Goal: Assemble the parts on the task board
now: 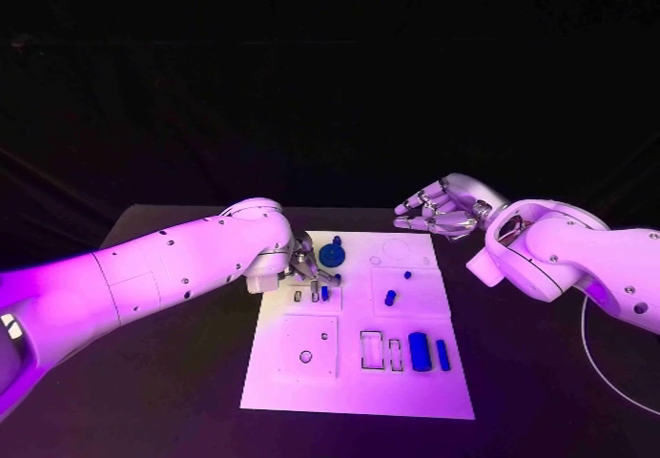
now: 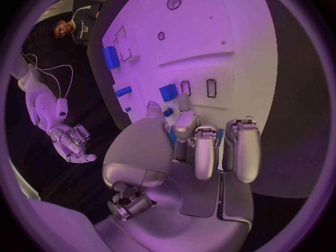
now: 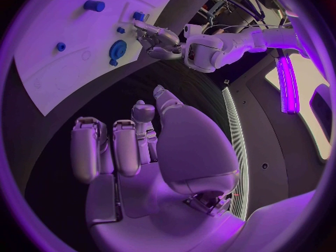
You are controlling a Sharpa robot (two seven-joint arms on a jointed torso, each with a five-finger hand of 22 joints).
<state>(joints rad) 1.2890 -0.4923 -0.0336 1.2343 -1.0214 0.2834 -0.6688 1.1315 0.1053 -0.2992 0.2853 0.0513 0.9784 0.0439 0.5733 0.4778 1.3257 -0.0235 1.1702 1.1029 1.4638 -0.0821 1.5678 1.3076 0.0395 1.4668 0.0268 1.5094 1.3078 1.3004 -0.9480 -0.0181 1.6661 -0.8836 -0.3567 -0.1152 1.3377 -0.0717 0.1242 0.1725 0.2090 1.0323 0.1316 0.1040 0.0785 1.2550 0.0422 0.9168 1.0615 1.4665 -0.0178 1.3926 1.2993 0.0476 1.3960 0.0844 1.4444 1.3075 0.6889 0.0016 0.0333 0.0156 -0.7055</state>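
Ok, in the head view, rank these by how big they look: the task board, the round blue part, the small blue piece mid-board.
1. task board
2. round blue part
3. small blue piece

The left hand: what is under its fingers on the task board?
Under the left hand lies the white task board, with a blue part and empty slots beside its fingertips. Whether the fingers hold a part is hidden.

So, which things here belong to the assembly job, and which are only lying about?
Belong to the job:
- task board
- round blue part beside the left hand
- small blue parts mid-board
- long blue parts near the slots
- left hand, over the board

Just lying about:
- black table
- white cable by the right arm
- right hand, off the board, holding nothing
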